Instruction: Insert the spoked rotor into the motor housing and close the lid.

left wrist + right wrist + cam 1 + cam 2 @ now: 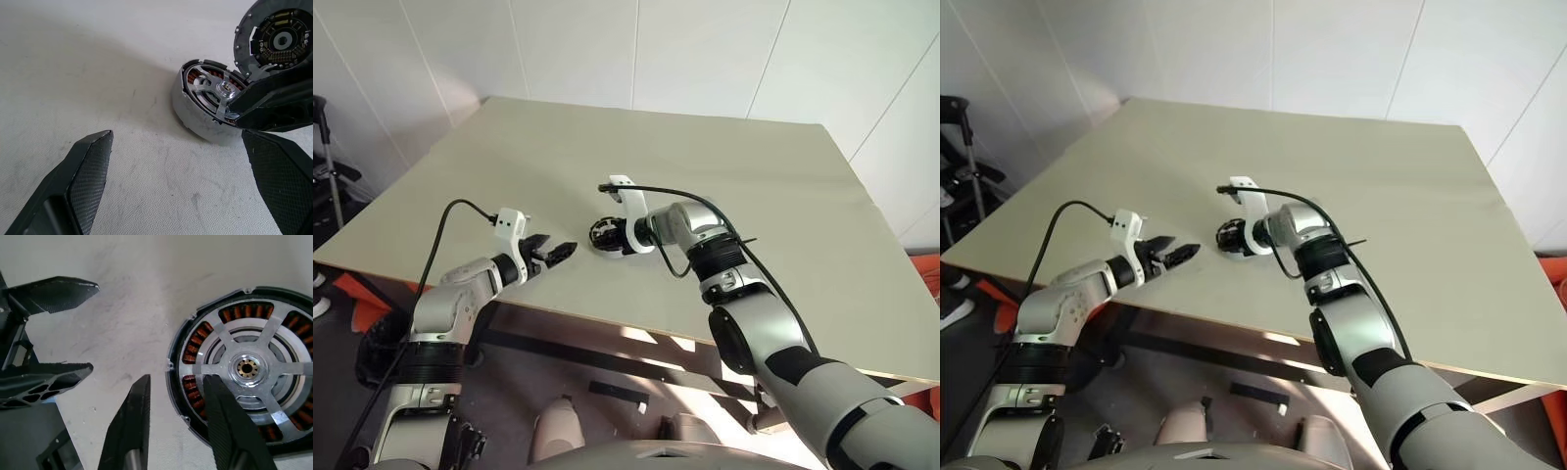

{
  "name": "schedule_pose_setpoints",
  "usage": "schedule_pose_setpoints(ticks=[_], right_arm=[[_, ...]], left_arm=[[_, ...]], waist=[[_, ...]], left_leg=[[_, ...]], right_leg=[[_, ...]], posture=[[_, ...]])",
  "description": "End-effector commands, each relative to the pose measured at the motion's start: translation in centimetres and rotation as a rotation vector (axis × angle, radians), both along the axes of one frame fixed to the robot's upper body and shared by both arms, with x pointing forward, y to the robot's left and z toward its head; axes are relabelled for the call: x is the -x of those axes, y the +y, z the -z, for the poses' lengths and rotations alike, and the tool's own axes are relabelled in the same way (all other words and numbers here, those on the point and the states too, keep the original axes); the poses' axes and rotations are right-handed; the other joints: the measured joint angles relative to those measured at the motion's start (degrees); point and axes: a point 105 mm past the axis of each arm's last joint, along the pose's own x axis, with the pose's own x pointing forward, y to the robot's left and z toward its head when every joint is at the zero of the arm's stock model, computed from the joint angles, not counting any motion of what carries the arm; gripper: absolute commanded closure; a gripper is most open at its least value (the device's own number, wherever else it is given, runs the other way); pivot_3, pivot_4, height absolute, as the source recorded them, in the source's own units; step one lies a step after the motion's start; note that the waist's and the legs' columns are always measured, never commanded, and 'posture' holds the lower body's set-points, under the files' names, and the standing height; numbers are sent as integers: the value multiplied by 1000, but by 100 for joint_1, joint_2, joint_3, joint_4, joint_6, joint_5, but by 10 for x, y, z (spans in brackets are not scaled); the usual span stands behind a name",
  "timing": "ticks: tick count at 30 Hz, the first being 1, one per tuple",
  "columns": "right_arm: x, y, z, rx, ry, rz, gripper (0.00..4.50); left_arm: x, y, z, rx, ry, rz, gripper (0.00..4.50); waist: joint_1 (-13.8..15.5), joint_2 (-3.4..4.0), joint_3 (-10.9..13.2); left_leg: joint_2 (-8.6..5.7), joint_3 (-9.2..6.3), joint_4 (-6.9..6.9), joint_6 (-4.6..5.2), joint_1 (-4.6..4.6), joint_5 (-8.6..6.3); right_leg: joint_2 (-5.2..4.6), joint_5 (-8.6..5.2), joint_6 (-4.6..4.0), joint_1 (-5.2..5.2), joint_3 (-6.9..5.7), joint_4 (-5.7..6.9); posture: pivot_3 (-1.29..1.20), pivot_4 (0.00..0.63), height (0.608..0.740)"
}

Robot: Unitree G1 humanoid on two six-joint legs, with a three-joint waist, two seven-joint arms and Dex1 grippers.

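Black fingers (128, 431) of the right pincer (178, 423) are seen parted at the motor housing (244, 367) rim. Rotor should be centred first. Left pincer (553, 253) is released nearby.

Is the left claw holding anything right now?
No, the left claw is open on bare table, apart from the motor housing.

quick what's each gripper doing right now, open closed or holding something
Left gripper: open, holding nothing, off to the side of the motor housing.
Right gripper: fingers apart at the housing's rim, gripping nothing.
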Motion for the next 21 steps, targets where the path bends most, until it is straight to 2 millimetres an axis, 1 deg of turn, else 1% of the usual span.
schedule_pose_setpoints(ticks=[1,2,3,7,9,12,15,18,20,21], right_arm=[[-7,-1,-20,-15,-69,-6,1563],[-5,1,-24,-28,-76,-28,1325],[-4,3,-26,-35,-80,-43,1325],[10,12,-47,-109,-126,-172,1325],[15,16,-60,-131,-195,-236,1325],[29,23,-83,-198,-273,-323,1325],[37,25,-106,-273,-326,-354,1325],[35,24,-120,-312,-377,-331,1325],[24,16,-126,-313,-415,-264,1325],[16,11,-127,-309,-432,-223,1735]], left_arm=[[-3,1,-14,-7,-58,3,25],[-3,1,-14,-7,-58,3,25],[-3,1,-14,-8,-57,3,25],[-3,-1,-14,-5,-55,8,25],[-3,-1,-13,-4,-54,10,25],[-3,-2,-14,-1,-53,14,25],[-4,-2,-14,1,-53,15,25],[-4,-2,-14,0,-52,19,25],[-4,-3,-14,0,-53,22,25],[-5,-3,-15,0,-54,23,25]], waist=[[2,0,0],[2,0,0],[4,0,0],[10,0,0],[16,-1,0],[25,-1,0],[24,-1,0],[23,-1,0],[22,-1,0],[25,-1,0]], left_leg=[[1,-1,-1,0,0,0],[1,-1,-1,0,-1,0],[0,-1,-1,0,-2,0],[0,-1,1,-3,-28,2],[4,-5,1,-22,-52,13],[10,-16,1,-22,-87,14],[19,-22,-2,-21,-87,11],[24,-22,-3,-22,-82,11],[24,-21,0,-25,-80,13],[23,-21,2,-29,-77,15]], right_leg=[[1,2,-3,0,-1,0],[1,4,-6,0,-1,0],[1,7,-11,-1,-1,-1],[1,13,-20,-22,-2,-9],[8,16,-24,-50,-4,-11],[23,32,-2,-76,-9,-14],[36,32,-3,-76,-9,-14],[40,30,-5,-74,-8,-14],[39,22,-19,-73,-7,-14],[38,16,-28,-70,-5,-13]], posture=[[0,0,740],[0,0,740],[0,0,740],[0,0,740],[0,0,740],[0,0,740],[0,0,740],[0,0,740],[0,0,740],[0,0,740]])
